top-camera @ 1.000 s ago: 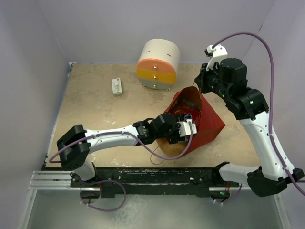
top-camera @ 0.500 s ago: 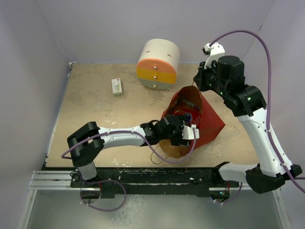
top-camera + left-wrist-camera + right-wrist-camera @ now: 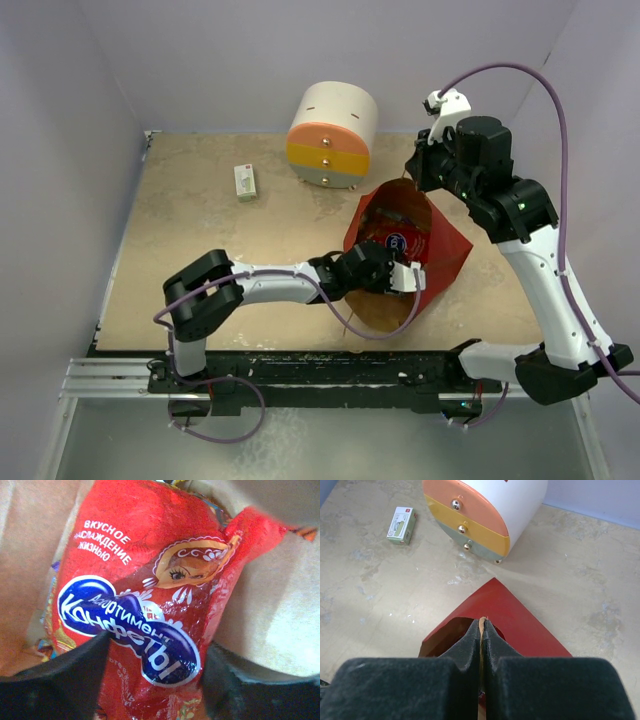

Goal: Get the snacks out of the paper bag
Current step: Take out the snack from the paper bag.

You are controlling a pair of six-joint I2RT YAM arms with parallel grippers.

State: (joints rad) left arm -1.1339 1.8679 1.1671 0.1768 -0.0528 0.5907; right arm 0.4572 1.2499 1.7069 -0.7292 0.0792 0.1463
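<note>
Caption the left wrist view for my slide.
Open left fingers straddle the red candy bag inside the paper bag.

White-and-black arms (image 3: 270, 283), purple cables (image 3: 560, 120).

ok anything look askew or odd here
The paper bag is not upright: it lies tipped on its side, mouth toward the left arm, its handle pinched in the right pincer. The small box lies alone, away from the drawer unit. Nothing looks spilled.
</note>
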